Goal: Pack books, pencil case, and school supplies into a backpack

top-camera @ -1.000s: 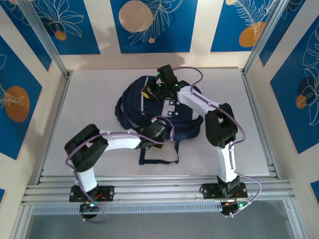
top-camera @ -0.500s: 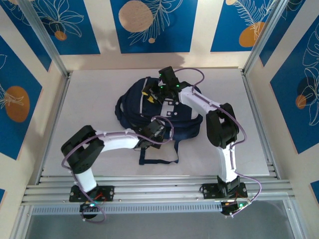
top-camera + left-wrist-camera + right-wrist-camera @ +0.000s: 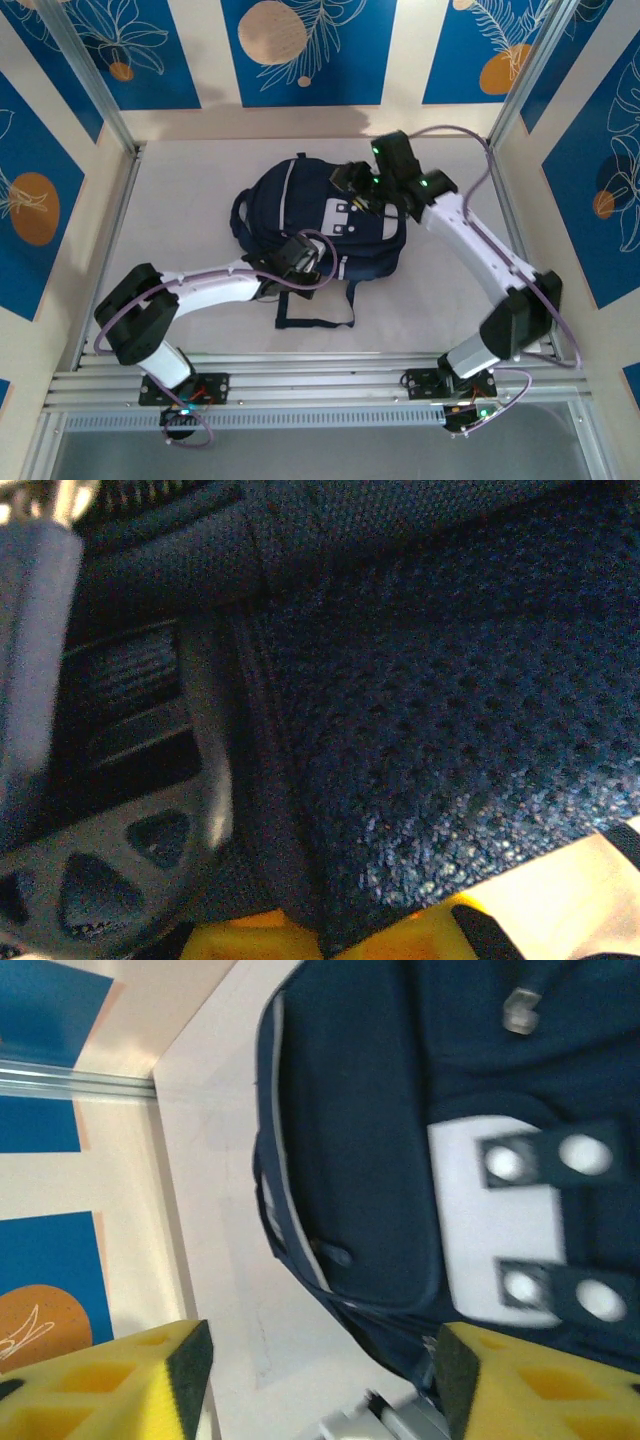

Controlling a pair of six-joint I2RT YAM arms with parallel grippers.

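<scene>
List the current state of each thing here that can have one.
backpack, lying flat on the table, patched front up, no contents showing.
straps, loose, trailing on the table toward the arm bases.
left gripper, fingers shut, against the backpack's mesh fabric.
right gripper, fingers open, empty, over the backpack's far right edge.

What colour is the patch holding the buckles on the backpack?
Light grey patch, set against the navy backpack. It shows best in the right wrist view.
</scene>
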